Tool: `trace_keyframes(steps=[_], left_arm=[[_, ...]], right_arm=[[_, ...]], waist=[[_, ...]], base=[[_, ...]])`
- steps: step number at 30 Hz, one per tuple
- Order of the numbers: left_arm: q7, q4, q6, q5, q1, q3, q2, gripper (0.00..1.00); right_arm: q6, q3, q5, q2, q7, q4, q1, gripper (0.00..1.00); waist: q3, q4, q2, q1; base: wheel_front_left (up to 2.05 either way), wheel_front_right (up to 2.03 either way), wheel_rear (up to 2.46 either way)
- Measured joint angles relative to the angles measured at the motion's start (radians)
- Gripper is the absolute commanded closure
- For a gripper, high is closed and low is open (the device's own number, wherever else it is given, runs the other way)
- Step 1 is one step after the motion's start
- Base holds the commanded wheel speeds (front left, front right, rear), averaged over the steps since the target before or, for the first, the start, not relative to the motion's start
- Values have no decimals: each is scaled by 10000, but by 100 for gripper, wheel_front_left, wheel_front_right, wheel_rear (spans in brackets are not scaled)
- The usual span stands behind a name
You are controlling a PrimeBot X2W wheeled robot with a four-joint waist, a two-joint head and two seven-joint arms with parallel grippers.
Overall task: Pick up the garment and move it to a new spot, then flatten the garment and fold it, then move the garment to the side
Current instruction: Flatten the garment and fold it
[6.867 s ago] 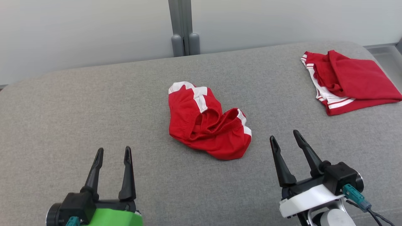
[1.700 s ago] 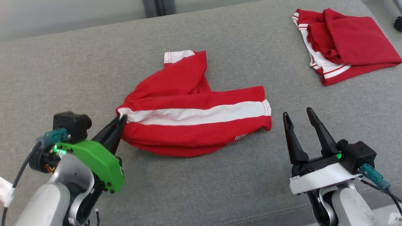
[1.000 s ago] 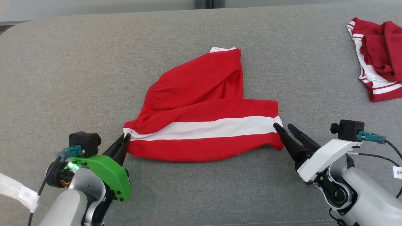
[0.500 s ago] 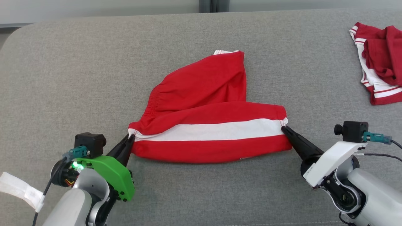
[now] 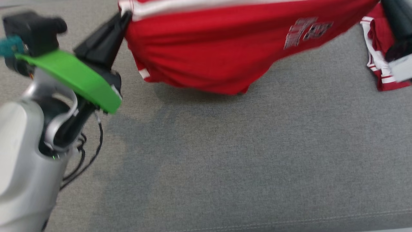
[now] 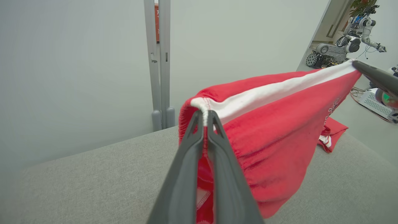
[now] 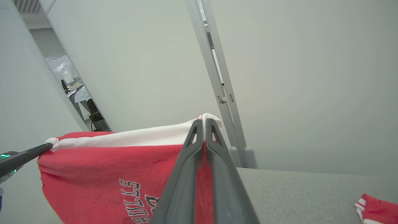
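Note:
The red garment [image 5: 219,54] with a white stripe and printed lettering hangs stretched in the air above the grey padded surface [image 5: 225,154]. My left gripper [image 5: 124,16] is shut on its left white-striped corner; the left wrist view shows the gripper [image 6: 205,116] pinching the white seam of the garment [image 6: 273,124]. At the top right, my right gripper's dark fingers [image 5: 396,19] hold the other end. In the right wrist view the right gripper [image 7: 202,124] is shut on the white edge of the garment [image 7: 124,168]. The cloth sags between the two grips.
A second red and white garment [image 5: 376,61] lies bunched at the surface's far right, seen also as a red heap [image 6: 331,133] in the left wrist view. A grey post [image 6: 158,62] and pale wall stand behind the surface. Another robot [image 6: 348,49] stands in the background.
Half a second ago the garment lay on the surface with both grippers shut at its ends. Now both have raised it, stretched, off the surface. The head view has also shifted.

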Motion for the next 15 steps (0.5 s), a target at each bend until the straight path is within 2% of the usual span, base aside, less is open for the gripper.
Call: trace_keyframes(steps=[3, 6, 11, 15], left_arm=[[424, 226, -113, -117, -1973, -56, -245, 100], [148, 1018, -213, 17, -4059, -167, -669, 100], [-1229, 2673, -303, 750, -6943, -587, -1384, 100], [-2642, 3597, -339, 1231, -8381, -1310, -1561, 100]], right_arm=[[2, -291, -263, -174, 167, 487, -1588, 100], [4, -594, -805, -194, 198, 1290, -3219, 100], [6, -1210, -1931, -21, 82, 2353, -5594, 100], [4, -1655, -2813, 90, 2, 2489, -6572, 100]], waist=[[531, -94, 0, 0], [1121, -193, 0, 0], [2120, -384, 0, 1], [2885, -559, 0, 2]], base=[[0, 0, 0], [0, 0, 0], [0, 0, 0], [0, 0, 0]])
